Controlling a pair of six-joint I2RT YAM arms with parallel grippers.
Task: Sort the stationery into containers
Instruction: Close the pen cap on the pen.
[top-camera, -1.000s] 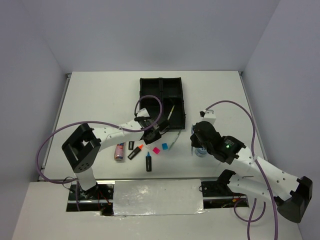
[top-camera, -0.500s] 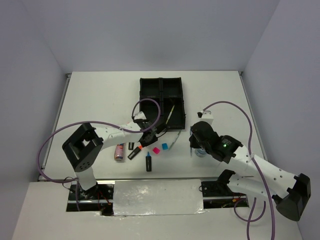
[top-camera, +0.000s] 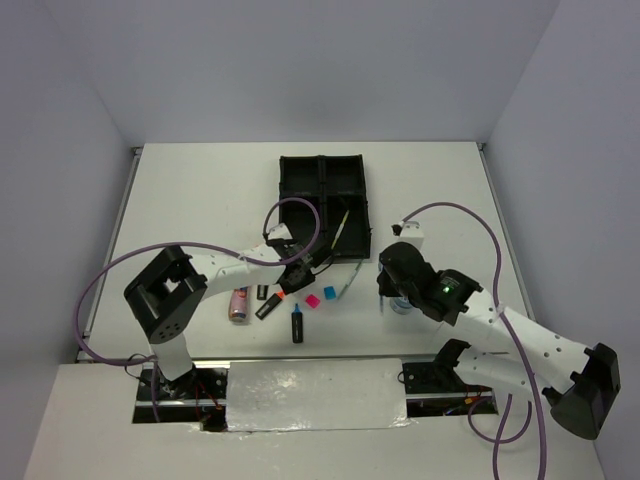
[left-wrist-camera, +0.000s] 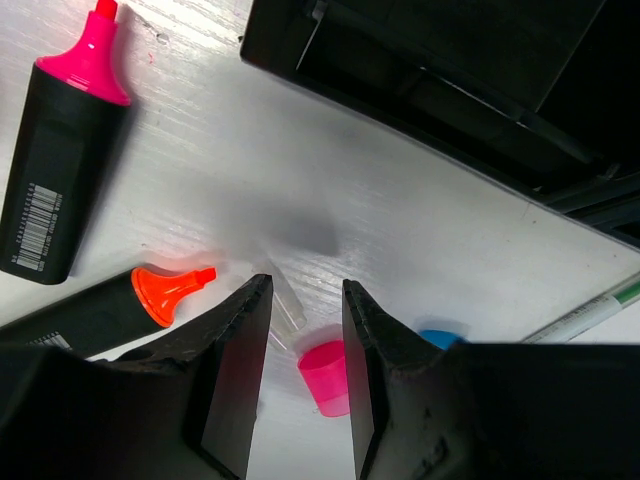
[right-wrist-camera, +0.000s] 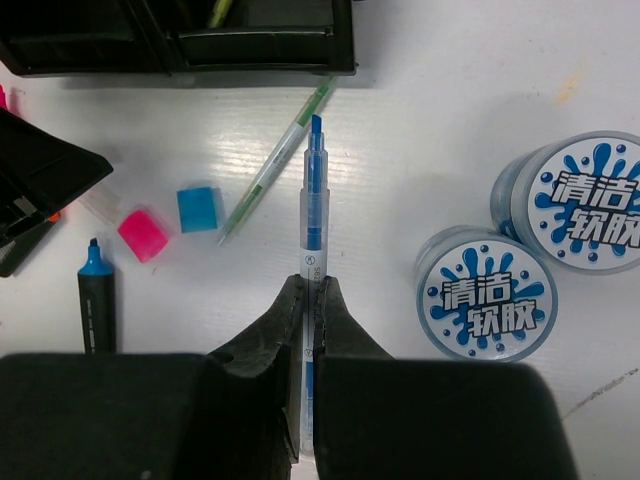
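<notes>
My left gripper (left-wrist-camera: 306, 295) is open and empty, low over the table by the tray's near edge (top-camera: 300, 276). A pink square (left-wrist-camera: 324, 375) lies beyond its fingers, apart from both, beside a small clear piece (left-wrist-camera: 285, 300). An orange-capped highlighter (left-wrist-camera: 165, 292) and a pink-capped highlighter (left-wrist-camera: 62, 160) lie to its left. My right gripper (right-wrist-camera: 309, 285) is shut on a thin blue pen (right-wrist-camera: 314, 210) and holds it above the table (top-camera: 384, 292). The black four-compartment tray (top-camera: 285, 190) holds a pen (top-camera: 342, 228).
Two blue-white tubs (right-wrist-camera: 485, 293) (right-wrist-camera: 580, 200) stand right of the held pen. A green pen (right-wrist-camera: 275, 160), a blue square (right-wrist-camera: 197, 208) and a blue-capped highlighter (right-wrist-camera: 96, 295) lie loose. A pink tube (top-camera: 239, 303) lies at the left.
My left gripper has moved a little nearer and down beside the pink square. My right gripper has shifted slightly left with the blue pen in it.
</notes>
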